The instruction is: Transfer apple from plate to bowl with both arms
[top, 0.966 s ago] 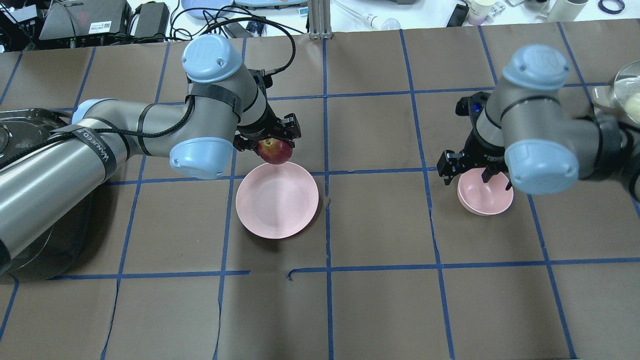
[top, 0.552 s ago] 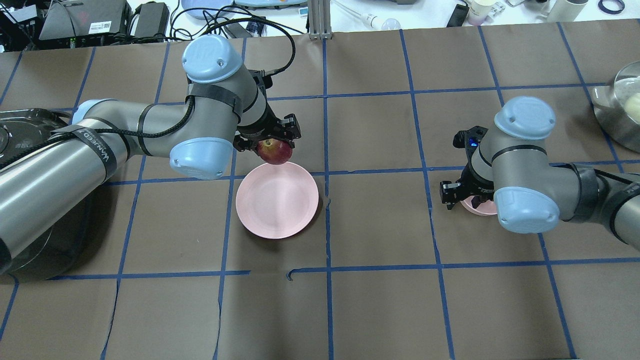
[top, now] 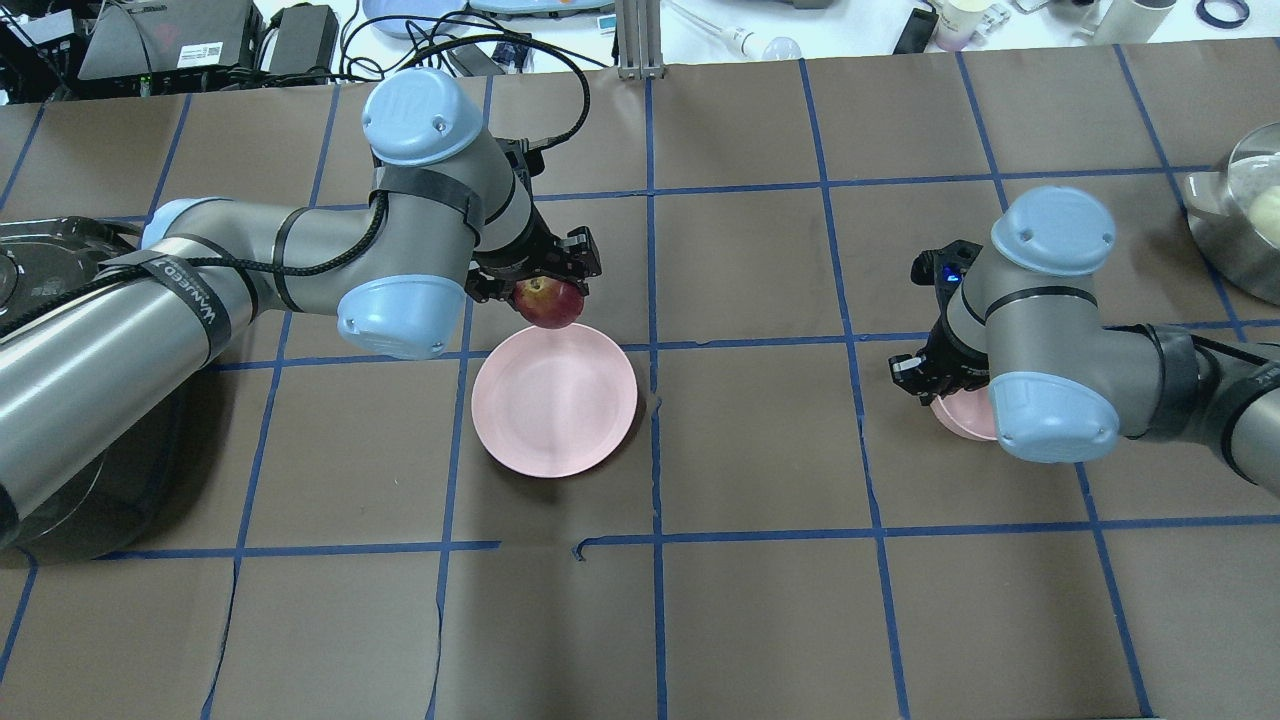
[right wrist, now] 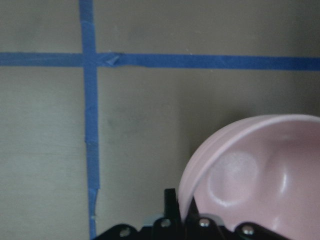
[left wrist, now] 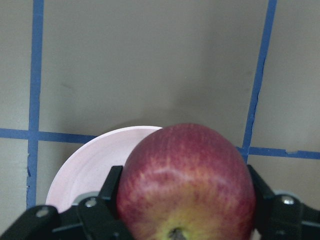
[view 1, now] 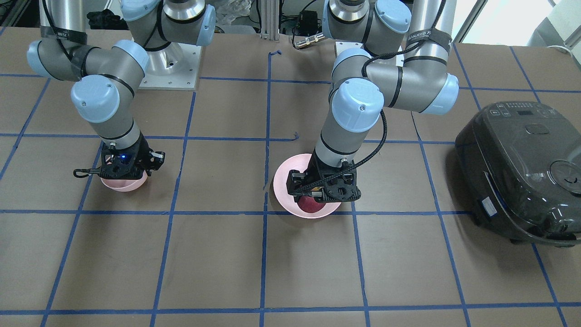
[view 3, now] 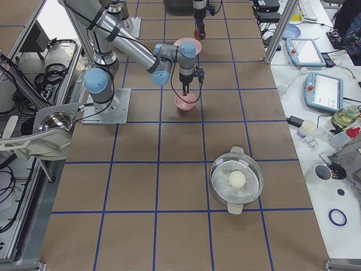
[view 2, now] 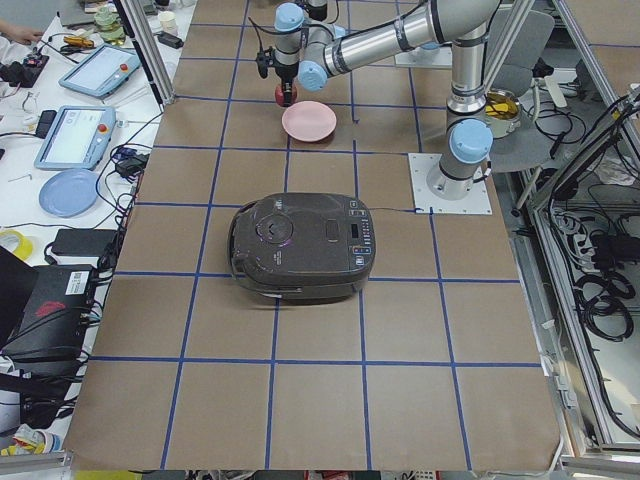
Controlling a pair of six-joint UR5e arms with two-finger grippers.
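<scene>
My left gripper [top: 545, 292] is shut on the red apple [top: 548, 304] and holds it just above the far edge of the pale pink plate [top: 555, 410]. The left wrist view shows the apple [left wrist: 187, 180] between both fingers with the plate [left wrist: 85, 165] under it. My right gripper [view 1: 125, 175] is down on the small pink bowl [view 1: 122, 185]. In the right wrist view the bowl's rim [right wrist: 200, 165] runs between the fingers, so it looks shut on the rim. In the overhead view my right arm hides most of the bowl [top: 962, 417].
A black rice cooker [view 1: 517, 168] stands on the robot's left side of the table. A steel pot [top: 1250, 210] with a pale ball in it stands at the far right. Cables and devices lie past the table's far edge.
My right arm has come down from above the bowl and its gripper now sits at the bowl's rim, hiding most of it. The left arm and apple have not moved.
</scene>
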